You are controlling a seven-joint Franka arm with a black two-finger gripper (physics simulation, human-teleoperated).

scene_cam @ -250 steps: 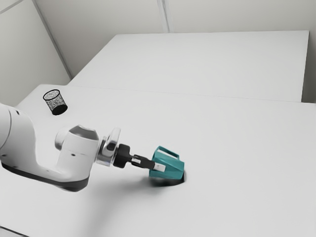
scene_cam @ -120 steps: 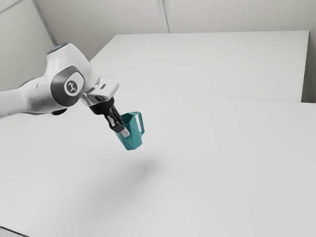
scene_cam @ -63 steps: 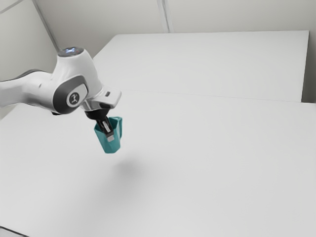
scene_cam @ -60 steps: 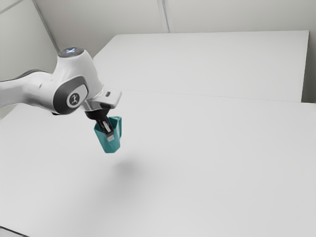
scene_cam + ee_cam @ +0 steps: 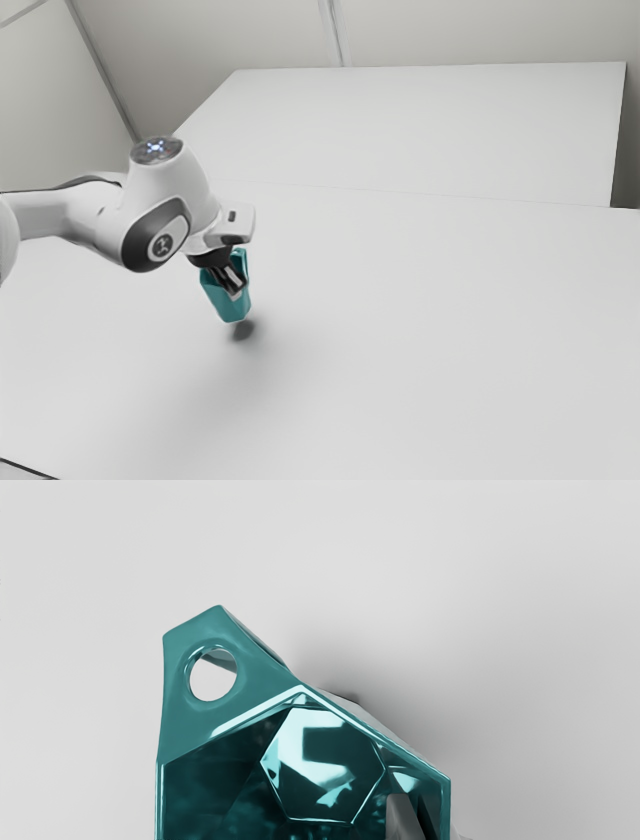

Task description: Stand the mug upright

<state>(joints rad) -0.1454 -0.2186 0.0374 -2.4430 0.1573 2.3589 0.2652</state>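
Observation:
In the exterior view my gripper (image 5: 235,288) points down into the teal mug (image 5: 231,308), low over the table (image 5: 420,330). The mug's opening faces up, its body leans slightly, and a small dark shadow lies right by its base; I cannot tell whether the base touches. From the wrist view, my gripper (image 5: 436,822) is shut on the wall of the mug (image 5: 215,720), one finger inside the rim and the other outside. The inner bottom and the handle with its round hole are visible there. Part of the mug's rim is hidden by the hand in the exterior view.
A second white surface (image 5: 420,130) stands beyond the table's far edge. A dark line (image 5: 30,469) crosses the exterior view's lower left corner.
The mug, first lying sideways near the table, was raised and turned opening up while held. Over the last half second, hand and mug have come lower and slightly toward the exterior view's right.

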